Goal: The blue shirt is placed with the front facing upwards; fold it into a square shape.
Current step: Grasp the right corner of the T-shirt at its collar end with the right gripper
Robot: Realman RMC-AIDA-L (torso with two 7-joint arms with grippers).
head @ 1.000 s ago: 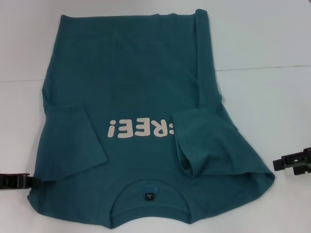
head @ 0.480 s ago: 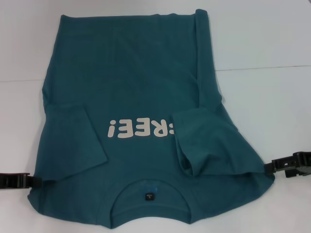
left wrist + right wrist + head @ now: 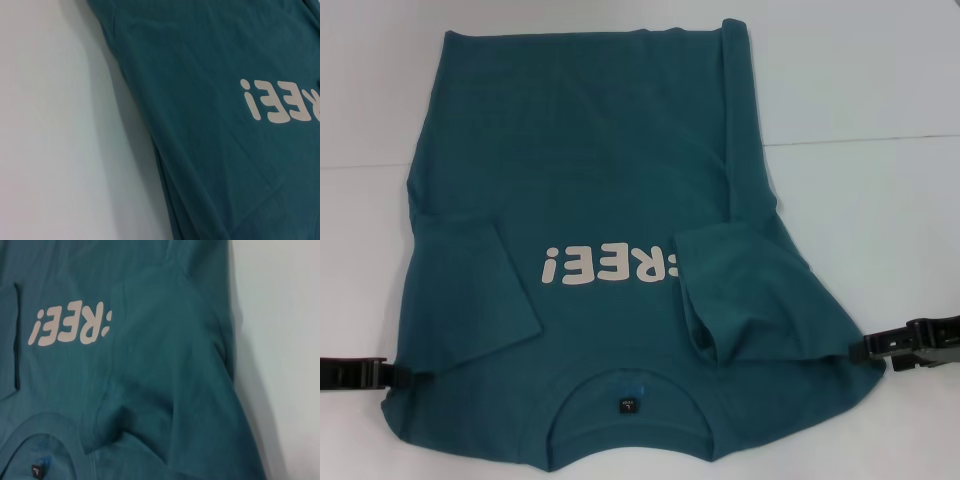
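Both grippers sit low at the collar-end corners of the blue shirt (image 3: 610,230) spread front-up on the table (image 3: 860,90), left gripper (image 3: 390,374) and right gripper (image 3: 865,350) with finger gap unreadable, so each should pinch both layers evenly before lifting together.

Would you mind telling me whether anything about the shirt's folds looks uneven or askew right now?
Yes. On the blue shirt, the folded-in sleeve on the robot's right lies bunched, puckered and skewed, covering the start of the print, while the left sleeve lies flat. The left gripper and right gripper sit at the shoulder corners.
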